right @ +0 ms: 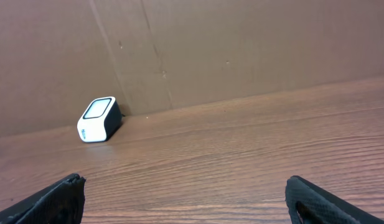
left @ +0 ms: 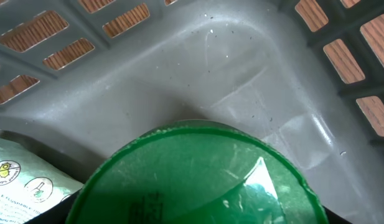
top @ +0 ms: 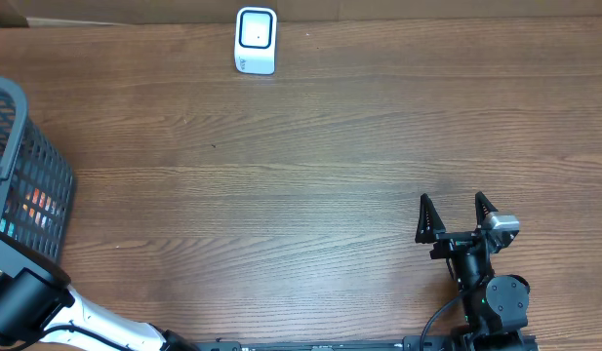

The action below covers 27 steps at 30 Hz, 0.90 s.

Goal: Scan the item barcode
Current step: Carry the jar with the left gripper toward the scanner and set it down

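Since the only round item showing is the green-lidded tub, I take it as the thing to be scanned. It lies low in the grey basket at the left edge of the table, filling the bottom of the left wrist view, with a printed green-and-white packet just beside it on the left. The lid looks like glossy hard plastic under a clear film that catches the light, so I judge the tub stiff, fairly light and rather slippery. It is unlikely to be fragile, but it could squirt out of a shallow pinch. The safest hold is probably across the lid's rim or down the sides just below it, with fingers on opposite edges. Whichever face carries the barcode should stay uncovered, and no barcode is readable here. The left gripper sits right above the tub inside the basket, but its fingers are not clearly in view, so I cannot tell whether they are spread or pinching the tub. The left arm shows from above, running in towards the basket. Well apart, the right gripper rests near the table's right front with its jaws spread wide and nothing between them. It faces the white scanner, which stands at the far edge.
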### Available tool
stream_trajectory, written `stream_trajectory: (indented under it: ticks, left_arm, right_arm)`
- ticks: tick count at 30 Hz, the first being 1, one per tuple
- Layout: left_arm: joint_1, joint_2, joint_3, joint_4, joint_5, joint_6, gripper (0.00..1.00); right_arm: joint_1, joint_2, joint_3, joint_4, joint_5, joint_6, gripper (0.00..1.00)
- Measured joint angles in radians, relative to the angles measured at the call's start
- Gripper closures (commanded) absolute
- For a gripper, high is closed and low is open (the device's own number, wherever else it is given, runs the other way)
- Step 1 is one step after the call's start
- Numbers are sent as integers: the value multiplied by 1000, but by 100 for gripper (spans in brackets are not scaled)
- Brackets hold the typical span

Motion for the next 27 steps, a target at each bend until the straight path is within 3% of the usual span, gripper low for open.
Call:
stream_trajectory:
  ticks: [15,27]
  left_arm:
    - [-18,-46,149,-108,0,-4,47]
    - [-82,-415,187,-137,53,-19,47]
  right_arm:
    - [0,0,0,0,0,0,0]
    - [0,0,0,0,0,0,0]
